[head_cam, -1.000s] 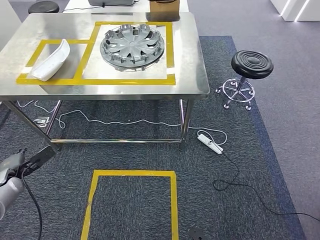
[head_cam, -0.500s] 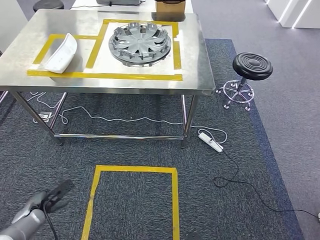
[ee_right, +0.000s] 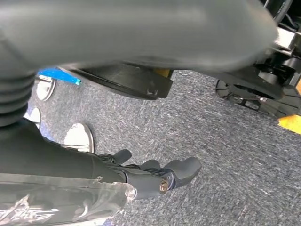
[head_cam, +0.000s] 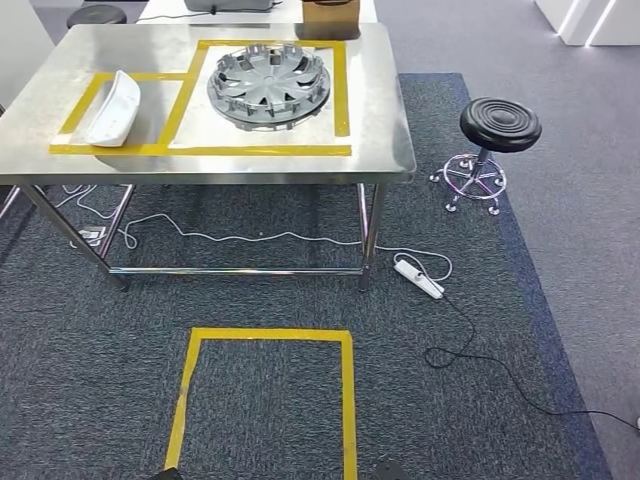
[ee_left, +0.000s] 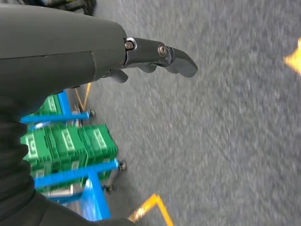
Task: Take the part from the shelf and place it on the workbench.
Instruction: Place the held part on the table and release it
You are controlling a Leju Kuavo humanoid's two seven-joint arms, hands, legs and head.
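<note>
On the steel workbench (head_cam: 377,120) lie a grey wheel cover (head_cam: 269,85) inside a yellow-taped rectangle and a white curved part (head_cam: 113,108) in the taped rectangle to its left. A blue shelf (ee_left: 67,146) holding green crates stands behind my left hand (ee_left: 106,52). That hand hangs over the grey carpet with its fingers stretched out and nothing in them. My right hand (ee_right: 142,176) also hangs over the carpet, fingers extended and apart, holding nothing.
A yellow tape square (head_cam: 268,400) marks the carpet in front of the workbench. A black round stool (head_cam: 500,124) stands to the right, with a white power strip (head_cam: 419,279) and cables near the table leg. A brown box (head_cam: 330,17) sits at the bench's far edge.
My left arm has swung down from the lower left of the head view. The whole picture has shifted a little, so the camera has moved; the parts on the bench lie as before.
</note>
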